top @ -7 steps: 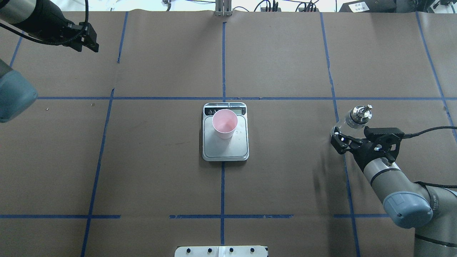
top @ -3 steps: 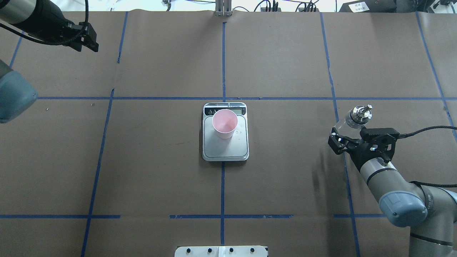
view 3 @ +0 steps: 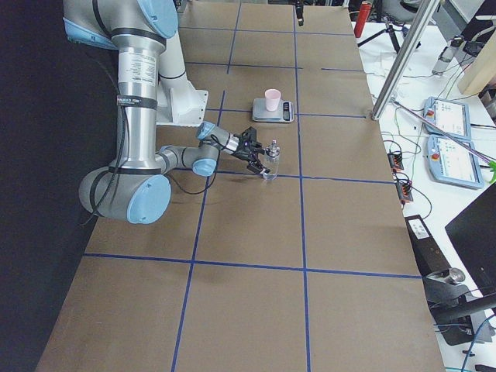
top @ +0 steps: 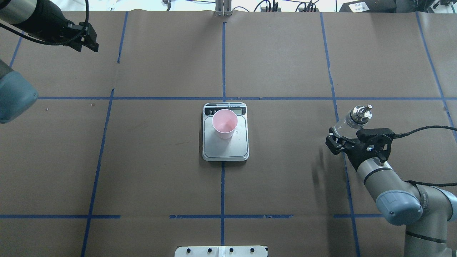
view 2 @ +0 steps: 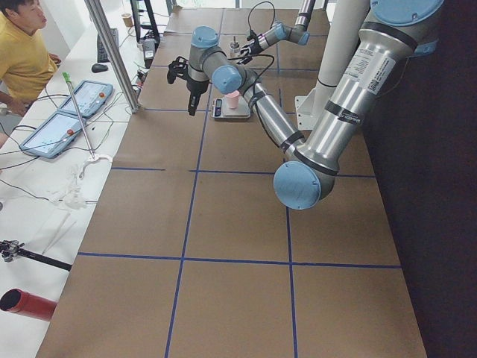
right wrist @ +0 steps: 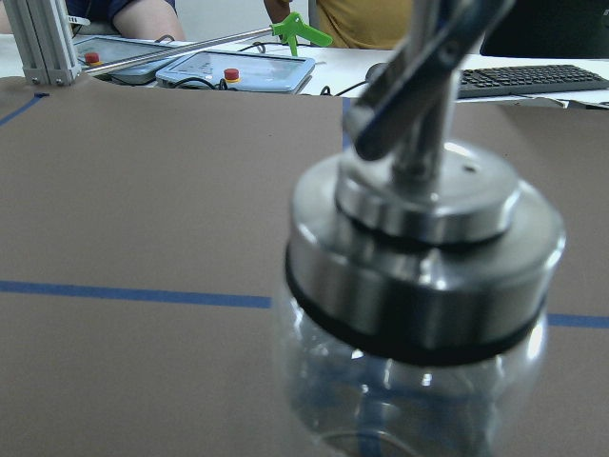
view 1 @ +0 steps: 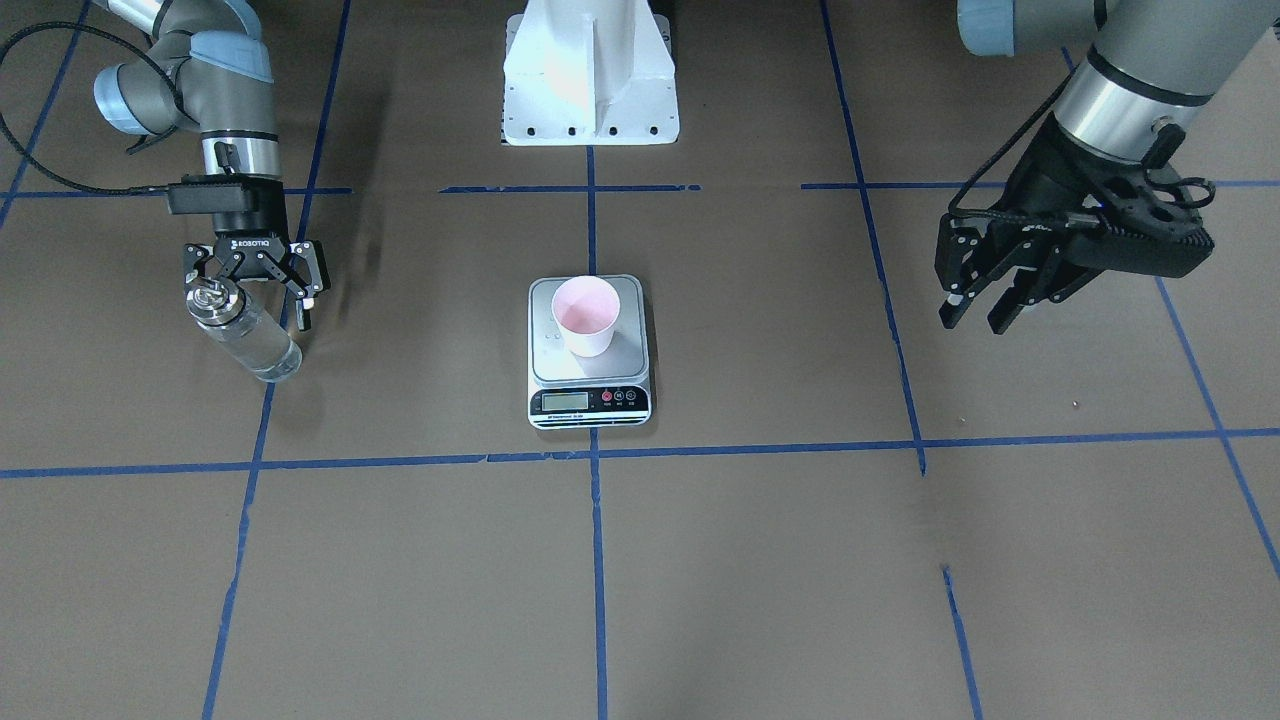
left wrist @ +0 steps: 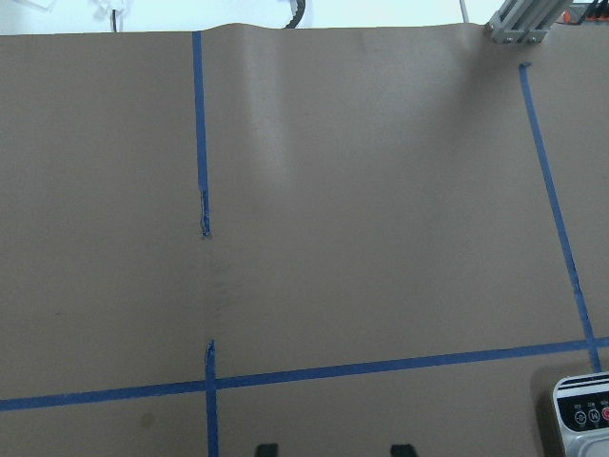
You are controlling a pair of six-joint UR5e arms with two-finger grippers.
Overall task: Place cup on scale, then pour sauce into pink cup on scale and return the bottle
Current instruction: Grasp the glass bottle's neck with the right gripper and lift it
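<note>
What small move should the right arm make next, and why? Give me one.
Probably keep lowering the right gripper toward the bottle: its jaws stand open, the bottle stands upright and unheld, the cup sits on the scale, and the gripper has been moving down this last second.

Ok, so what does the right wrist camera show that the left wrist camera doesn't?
Only the right wrist view: the bottle filling the frame, its metal pourer cap and black neck ring up close, plus tablets with red buttons and a keyboard beyond the table edge. Only the left wrist view: a corner of the scale with its buttons, and the left gripper, tips apart. Both: the brown paper table with blue tape lines.
</note>
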